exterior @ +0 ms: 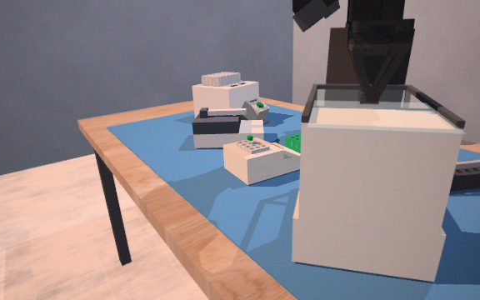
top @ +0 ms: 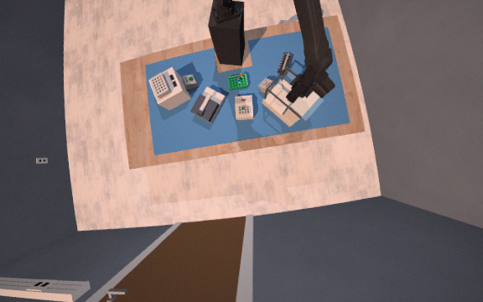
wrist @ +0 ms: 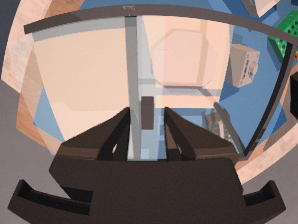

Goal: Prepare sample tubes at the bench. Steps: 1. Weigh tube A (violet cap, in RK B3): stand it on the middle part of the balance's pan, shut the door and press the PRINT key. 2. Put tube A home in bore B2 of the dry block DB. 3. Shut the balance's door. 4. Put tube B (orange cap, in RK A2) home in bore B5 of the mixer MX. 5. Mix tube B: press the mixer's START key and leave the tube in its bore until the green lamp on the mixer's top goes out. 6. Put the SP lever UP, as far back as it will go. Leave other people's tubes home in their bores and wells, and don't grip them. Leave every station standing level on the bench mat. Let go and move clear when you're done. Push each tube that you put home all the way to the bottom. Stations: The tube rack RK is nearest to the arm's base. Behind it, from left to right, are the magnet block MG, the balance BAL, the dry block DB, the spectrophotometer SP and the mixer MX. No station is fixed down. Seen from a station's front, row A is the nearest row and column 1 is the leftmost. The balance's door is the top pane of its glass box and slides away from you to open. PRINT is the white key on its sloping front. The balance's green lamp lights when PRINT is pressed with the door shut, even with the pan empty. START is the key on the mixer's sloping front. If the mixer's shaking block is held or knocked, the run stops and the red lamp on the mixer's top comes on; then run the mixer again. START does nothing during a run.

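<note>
My gripper (top: 293, 97) hangs straight down over the top of the balance (top: 283, 102), a white box with a dark-framed glass top (exterior: 373, 187). In the wrist view the fingers stand a little apart on either side of a small dark handle (wrist: 147, 112) on the glass top pane and do not clamp it. Nothing else is between them. The green rack (top: 236, 80) holds a few coloured caps, too small to tell apart. The dry block (top: 244, 107) sits beside the balance and also shows in the exterior view (exterior: 261, 160).
The mixer (top: 170, 86) with its green key (top: 190, 80) stands at the far end of the mat, and the spectrophotometer (top: 208, 105) is beside it. The dark magnet block (top: 285, 62) lies past the balance. The arm's base column (top: 226, 31) rises behind the rack.
</note>
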Controlling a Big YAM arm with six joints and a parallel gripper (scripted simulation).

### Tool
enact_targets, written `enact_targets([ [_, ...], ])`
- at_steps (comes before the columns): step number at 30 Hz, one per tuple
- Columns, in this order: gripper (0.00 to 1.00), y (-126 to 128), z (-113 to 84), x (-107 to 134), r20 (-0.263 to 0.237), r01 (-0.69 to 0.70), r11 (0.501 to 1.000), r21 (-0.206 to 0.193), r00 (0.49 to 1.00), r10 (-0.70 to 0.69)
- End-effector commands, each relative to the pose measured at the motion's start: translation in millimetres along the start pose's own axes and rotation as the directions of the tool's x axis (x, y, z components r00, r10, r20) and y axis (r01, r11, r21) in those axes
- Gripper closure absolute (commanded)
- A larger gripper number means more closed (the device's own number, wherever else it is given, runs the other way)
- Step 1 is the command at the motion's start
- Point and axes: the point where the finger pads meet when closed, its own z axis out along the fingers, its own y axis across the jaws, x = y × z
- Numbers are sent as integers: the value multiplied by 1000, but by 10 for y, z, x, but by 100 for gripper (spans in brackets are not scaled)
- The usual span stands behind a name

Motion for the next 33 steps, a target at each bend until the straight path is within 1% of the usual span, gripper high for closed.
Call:
enact_targets([
  [1, 70, 135, -96, -2, 4, 1, 999, -35, 1000, -1],
  [2, 70, 119, -173, 42, 6, 0, 999, -50, 1000, 1],
  [4, 70, 82, -217, 40, 4, -1, 1000, -31, 1000, 1],
  [14, 70, 258, -502, 0, 8, 0, 998, -68, 1000, 0],
  [16, 70, 258, -502, 0, 8, 0, 998, -68, 1000, 0],
  [17, 70, 183, -290, -5, 4, -2, 1000, -26, 1000, 2],
  [18, 70, 189, -326, -8, 5, -2, 1000, -29, 1000, 2],
  [19, 70, 176, -426, -6, 6, -1, 999, -41, 1000, 1],
  [20, 70, 229, -555, -9, 8, 0, 998, -64, 1000, 1],
  [21, 70, 253, -589, -14, 9, 0, 998, -69, 1000, 0],
  [30, 70, 250, -745, -41, 9, 0, 998, -70, 1000, 1],
  [31, 70, 235, -711, -44, 8, -1, 998, -61, 1000, 1],
  [33, 70, 235, -711, -44, 8, -1, 998, -61, 1000, 1],
])
